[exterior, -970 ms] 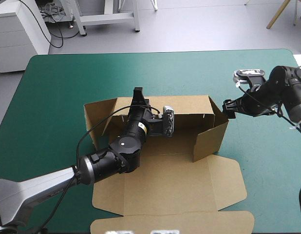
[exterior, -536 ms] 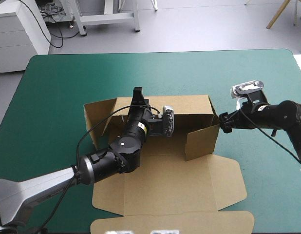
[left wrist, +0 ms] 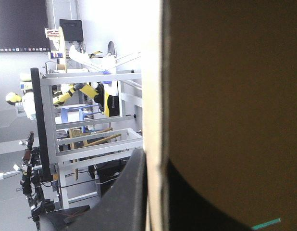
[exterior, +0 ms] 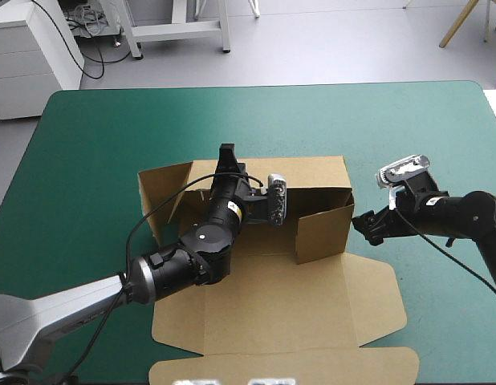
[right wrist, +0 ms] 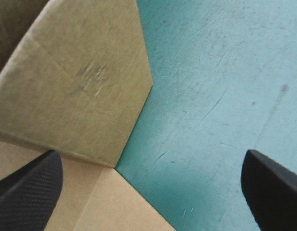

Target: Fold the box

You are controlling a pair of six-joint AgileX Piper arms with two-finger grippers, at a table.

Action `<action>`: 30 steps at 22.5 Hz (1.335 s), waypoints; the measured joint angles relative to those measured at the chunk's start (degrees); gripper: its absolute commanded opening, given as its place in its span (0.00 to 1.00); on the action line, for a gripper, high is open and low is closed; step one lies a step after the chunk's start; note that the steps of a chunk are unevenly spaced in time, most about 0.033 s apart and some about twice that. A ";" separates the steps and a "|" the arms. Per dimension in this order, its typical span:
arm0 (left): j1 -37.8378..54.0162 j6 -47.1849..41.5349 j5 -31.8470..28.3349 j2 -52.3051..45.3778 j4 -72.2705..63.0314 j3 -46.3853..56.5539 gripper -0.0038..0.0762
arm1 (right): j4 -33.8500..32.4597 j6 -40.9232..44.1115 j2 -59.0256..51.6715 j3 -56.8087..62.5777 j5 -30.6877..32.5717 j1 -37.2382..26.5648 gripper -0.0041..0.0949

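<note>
Since the earlier shot the right wall (exterior: 322, 233) has swung further in over the floor of the box (exterior: 280, 297), with the right gripper (exterior: 367, 226) following it. Left to right now: the left gripper (exterior: 226, 152) is clamped on the far wall (exterior: 312, 172), the box sits mid-table with its lid flat toward the near edge, and the right gripper is spread wide, holding nothing, just outside the right wall. Our worry: nothing pins that wall, so it could spring back out, or a hard shove could skid the sheet on the smooth-looking teal-green cover (exterior: 95, 144). We see bare cover either side to work in.
</note>
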 measured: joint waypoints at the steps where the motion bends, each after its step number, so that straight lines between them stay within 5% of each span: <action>1: 0.00 0.00 0.00 0.00 0.00 0.00 0.04 | 0.00 -0.20 -0.05 0.00 0.80 0.00 0.96; 6: 0.00 0.00 -0.38 0.00 -0.11 0.00 0.04 | 1.62 -1.75 -0.05 0.00 3.18 0.00 0.96; 17: 0.00 0.62 -2.06 -0.21 -1.12 0.00 0.04 | 22.91 -23.39 -0.11 7.37 -1.90 0.00 0.80; 28: 0.10 1.68 -2.85 -0.02 -2.85 -0.06 0.04 | 27.51 -27.91 -0.11 7.54 -2.79 0.54 0.51; 30: 0.10 1.75 -2.71 0.32 -2.85 -0.18 0.04 | 27.51 -27.91 -0.11 7.54 -4.44 2.16 0.35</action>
